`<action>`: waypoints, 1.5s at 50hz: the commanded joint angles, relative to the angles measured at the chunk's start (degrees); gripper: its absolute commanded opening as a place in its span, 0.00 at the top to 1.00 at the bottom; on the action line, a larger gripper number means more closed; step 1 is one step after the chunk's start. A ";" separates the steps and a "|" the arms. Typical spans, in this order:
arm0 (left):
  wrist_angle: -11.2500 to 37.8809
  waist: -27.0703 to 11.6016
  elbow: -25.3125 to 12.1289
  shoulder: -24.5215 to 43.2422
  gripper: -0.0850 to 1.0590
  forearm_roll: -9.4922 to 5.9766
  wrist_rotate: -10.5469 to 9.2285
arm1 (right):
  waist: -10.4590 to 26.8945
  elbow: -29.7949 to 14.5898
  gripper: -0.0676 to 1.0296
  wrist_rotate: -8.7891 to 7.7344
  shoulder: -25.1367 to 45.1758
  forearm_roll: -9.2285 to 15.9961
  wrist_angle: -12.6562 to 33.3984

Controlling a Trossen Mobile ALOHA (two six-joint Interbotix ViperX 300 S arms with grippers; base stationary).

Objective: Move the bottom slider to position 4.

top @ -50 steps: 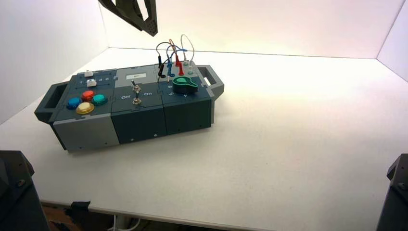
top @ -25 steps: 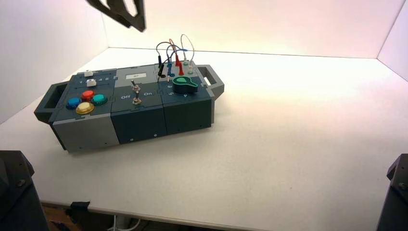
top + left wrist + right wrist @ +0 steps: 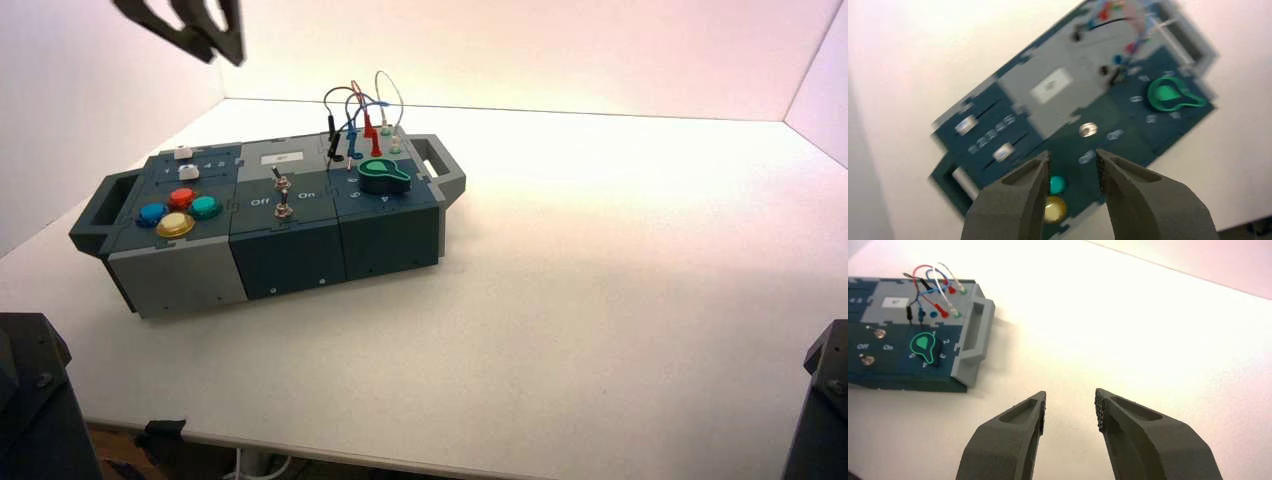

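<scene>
The box (image 3: 190,270) stands at the table's left. On its far left panel the bottom slider (image 3: 190,172) has a small white domed knob, just behind the coloured buttons. A flatter white knob (image 3: 182,153) sits farther back, and a printed number row (image 3: 212,164) lies between the two. My left gripper (image 3: 215,45) hangs high above the box's far left, open and empty. In the left wrist view the bottom slider (image 3: 1003,151) lies below and beyond the left gripper (image 3: 1072,157). My right gripper (image 3: 1070,402) is open over bare table, right of the box.
The box also bears red, blue, teal and yellow buttons (image 3: 180,210), two silver toggle switches (image 3: 284,195), a green dial (image 3: 384,176), plugged wires (image 3: 360,120) and a grey handle (image 3: 973,330) at each end. White walls close the table's back and sides.
My left gripper has swung to the left across the top of the high view. The box and its knobs have not moved.
</scene>
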 commanded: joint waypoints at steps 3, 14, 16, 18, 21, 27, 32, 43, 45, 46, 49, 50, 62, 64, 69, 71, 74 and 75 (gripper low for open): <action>1.41 5.89 -1.67 -1.05 0.50 2.72 -0.44 | 0.44 -6.42 0.46 -0.35 9.32 0.18 -0.18; -0.18 7.47 -0.62 -0.88 0.52 4.57 -1.32 | 6.06 -10.63 0.55 -0.62 19.42 0.18 -3.34; -0.44 7.73 -0.44 -0.62 0.52 4.66 -1.49 | 7.38 -11.16 0.55 -0.62 20.92 0.18 -3.87; -0.62 8.00 -0.35 -0.53 0.52 4.75 -1.49 | 8.88 -11.95 0.55 -0.62 23.03 0.18 -4.22; -1.14 8.35 -0.26 -0.09 0.52 4.83 -1.41 | 10.81 -13.18 0.55 -0.62 25.75 0.09 -4.22; -1.32 9.14 -0.35 1.41 0.52 4.83 -1.41 | 14.68 -15.64 0.55 -0.62 30.67 0.09 -4.13; -1.41 9.23 -0.44 1.93 0.52 4.83 -1.32 | 17.75 -17.40 0.55 -0.62 34.28 0.00 -4.22; -1.41 9.40 -0.53 2.29 0.52 4.92 -1.32 | 20.83 -19.34 0.55 -0.70 38.76 0.00 -4.13; -1.41 9.40 -0.53 2.29 0.52 5.01 -1.32 | 20.92 -19.34 0.55 -0.70 39.02 0.00 -4.22; -1.32 9.40 -0.53 2.29 0.52 5.01 -1.32 | 21.01 -19.42 0.55 -0.70 39.02 0.00 -4.22; -1.41 9.49 -0.53 2.29 0.52 5.01 -1.32 | 21.36 -19.42 0.55 -0.79 39.02 0.00 -4.22; -1.32 9.58 -0.53 2.20 0.52 5.01 -1.32 | 21.53 -19.42 0.55 -0.79 39.02 0.00 -4.22; -1.32 9.67 -0.53 2.29 0.52 5.01 -1.32 | 26.46 -20.39 0.55 -0.70 39.73 0.35 -4.39; -1.32 9.76 -0.53 2.29 0.52 5.01 -1.32 | 28.21 -21.18 0.56 -0.53 40.52 0.35 -4.48; -1.32 10.28 -0.35 2.72 0.52 5.01 -1.32 | 31.64 -24.08 0.56 -0.09 42.98 0.62 -4.48; -1.32 10.55 -0.35 3.08 0.52 5.10 -1.41 | 32.61 -25.22 0.56 0.00 44.03 0.70 -4.31; -1.41 11.07 -0.26 3.96 0.52 5.01 -1.41 | 33.31 -26.89 0.56 0.00 45.62 0.97 -3.96; -1.32 11.16 -0.35 4.13 0.53 5.01 -1.49 | 33.49 -27.51 0.56 0.00 46.23 1.05 -3.78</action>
